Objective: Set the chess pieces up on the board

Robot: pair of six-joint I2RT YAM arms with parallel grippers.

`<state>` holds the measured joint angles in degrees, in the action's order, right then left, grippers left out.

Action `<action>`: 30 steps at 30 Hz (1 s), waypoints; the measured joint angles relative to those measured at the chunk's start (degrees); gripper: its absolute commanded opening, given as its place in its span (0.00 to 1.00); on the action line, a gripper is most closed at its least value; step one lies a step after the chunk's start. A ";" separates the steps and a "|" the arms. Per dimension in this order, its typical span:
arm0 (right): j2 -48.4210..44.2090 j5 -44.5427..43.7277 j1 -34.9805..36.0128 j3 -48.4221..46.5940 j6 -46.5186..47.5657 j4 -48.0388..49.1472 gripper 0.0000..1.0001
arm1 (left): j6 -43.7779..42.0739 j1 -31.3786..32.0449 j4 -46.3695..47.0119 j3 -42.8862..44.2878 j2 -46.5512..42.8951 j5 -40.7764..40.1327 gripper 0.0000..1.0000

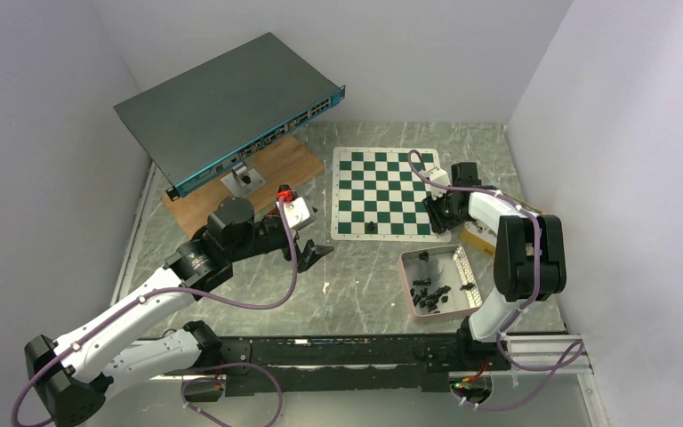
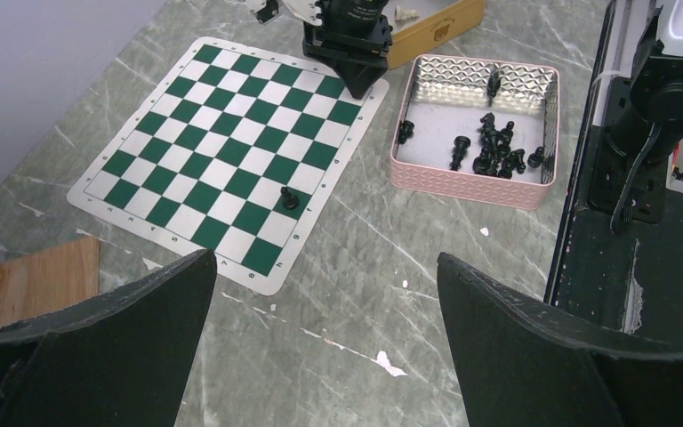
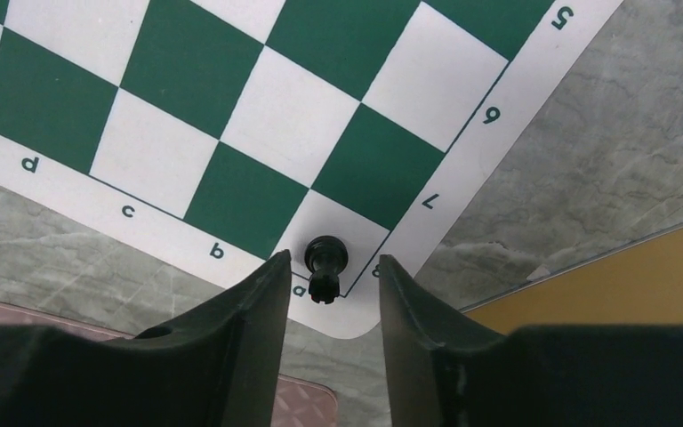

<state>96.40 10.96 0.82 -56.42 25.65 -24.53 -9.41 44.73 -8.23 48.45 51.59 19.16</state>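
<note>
The flat square chess mat (image 1: 384, 193) is chequered in dark green and white, with a white border carrying small dark letters and numerals. The tiny round-based chess pieces (image 2: 489, 147) are all black, set against the silvery floor of the rectangular metal tray (image 2: 462, 185), whose pale pink walls bear an embossed diamond pattern. The stone-look tabletop (image 1: 356, 285) is grey-green, marbled with pale veins. The left pincer (image 2: 325, 258) and the right pincer (image 3: 332, 262) are both matte black. The slab of wood (image 1: 285, 160) is warm brown, the flat metal network box (image 1: 222, 102) is dark grey with a teal-blue front, and the arms' cables (image 1: 295, 253) are purple.
</note>
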 measured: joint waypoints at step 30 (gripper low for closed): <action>-6.58 37.35 -4.81 -12.13 43.65 -42.71 0.60 | -2.84 -1.75 3.82 2.99 14.38 -6.23 1.00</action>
<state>89.82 48.31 -3.99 -68.55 69.30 -67.24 -12.25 42.98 -4.40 51.44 65.98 12.93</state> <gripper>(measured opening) 0.580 0.996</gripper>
